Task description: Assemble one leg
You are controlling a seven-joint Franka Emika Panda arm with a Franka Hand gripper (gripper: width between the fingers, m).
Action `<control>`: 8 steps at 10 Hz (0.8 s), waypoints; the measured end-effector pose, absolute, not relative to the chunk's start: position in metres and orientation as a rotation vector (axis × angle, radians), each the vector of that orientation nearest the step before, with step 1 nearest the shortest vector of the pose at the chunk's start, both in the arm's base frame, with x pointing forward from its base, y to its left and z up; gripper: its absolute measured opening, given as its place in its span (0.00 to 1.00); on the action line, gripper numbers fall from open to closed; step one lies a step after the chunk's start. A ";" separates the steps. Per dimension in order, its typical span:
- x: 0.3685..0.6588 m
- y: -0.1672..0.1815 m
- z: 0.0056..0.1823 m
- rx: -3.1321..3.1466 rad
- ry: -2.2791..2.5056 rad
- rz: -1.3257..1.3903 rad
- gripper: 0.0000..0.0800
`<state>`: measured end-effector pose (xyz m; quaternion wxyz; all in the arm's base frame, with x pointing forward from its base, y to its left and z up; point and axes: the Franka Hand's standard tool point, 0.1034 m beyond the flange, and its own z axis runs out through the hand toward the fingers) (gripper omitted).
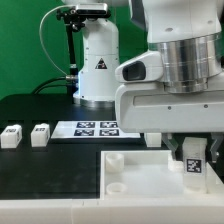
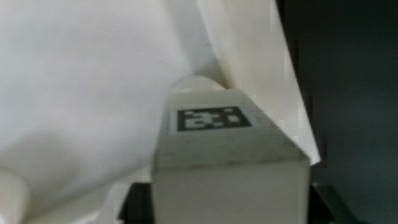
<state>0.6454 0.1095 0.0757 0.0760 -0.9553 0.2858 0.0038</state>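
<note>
My gripper (image 1: 193, 160) is shut on a white leg (image 1: 193, 165) with a black-and-white tag on its face. It holds the leg upright over the near right part of the large white panel (image 1: 140, 172). In the wrist view the leg (image 2: 222, 150) fills the space between the dark fingers (image 2: 135, 200), its far end at a round corner socket inside the panel's (image 2: 89, 90) raised rim. Two more legs (image 1: 11, 135) (image 1: 40, 133) stand on the black table at the exterior view's left. A round socket (image 1: 114, 158) shows at the panel's far left corner.
The marker board (image 1: 95, 128) lies on the black table behind the panel. A white robot base (image 1: 97, 70) with a cable stands at the back. The arm's large white body (image 1: 170, 90) hides the right of the scene.
</note>
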 end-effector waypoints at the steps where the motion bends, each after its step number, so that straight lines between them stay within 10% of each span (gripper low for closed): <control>1: 0.645 0.108 0.075 -2.764 1.139 0.021 0.37; 7: 0.640 0.105 0.074 -2.227 1.951 0.122 0.37; 8: 0.640 0.108 0.073 -2.235 1.942 0.122 0.49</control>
